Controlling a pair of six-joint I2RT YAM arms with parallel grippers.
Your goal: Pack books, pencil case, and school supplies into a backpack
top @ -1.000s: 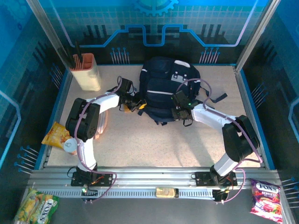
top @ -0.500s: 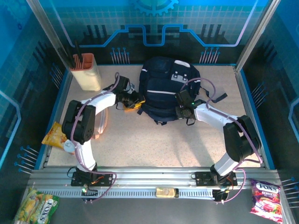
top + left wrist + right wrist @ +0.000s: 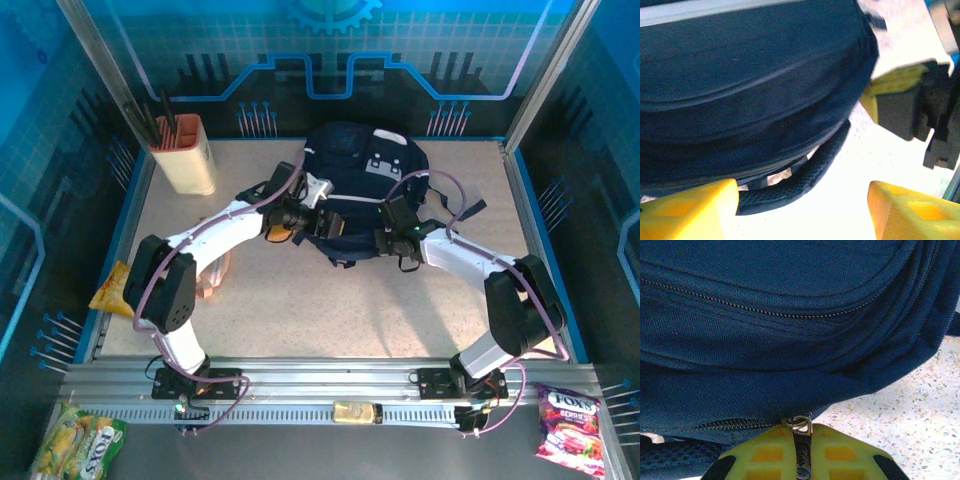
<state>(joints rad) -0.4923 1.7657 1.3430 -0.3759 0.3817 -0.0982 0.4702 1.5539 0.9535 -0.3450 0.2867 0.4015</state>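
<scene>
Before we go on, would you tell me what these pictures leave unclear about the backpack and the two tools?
- Top view: the left tool and right tool cover the backpack's near edge, hiding its opening.
- Right wrist view: the shut tool pinches the zip pull; the zip runs off the left edge, so how far it is open is unclear.
- Left wrist view: the open fingers are cut off by the bottom edge.

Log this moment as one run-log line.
phase: zipper grasp | left gripper: open, over backpack's near part | right gripper: shut on zipper pull | backpack: lying on table
</scene>
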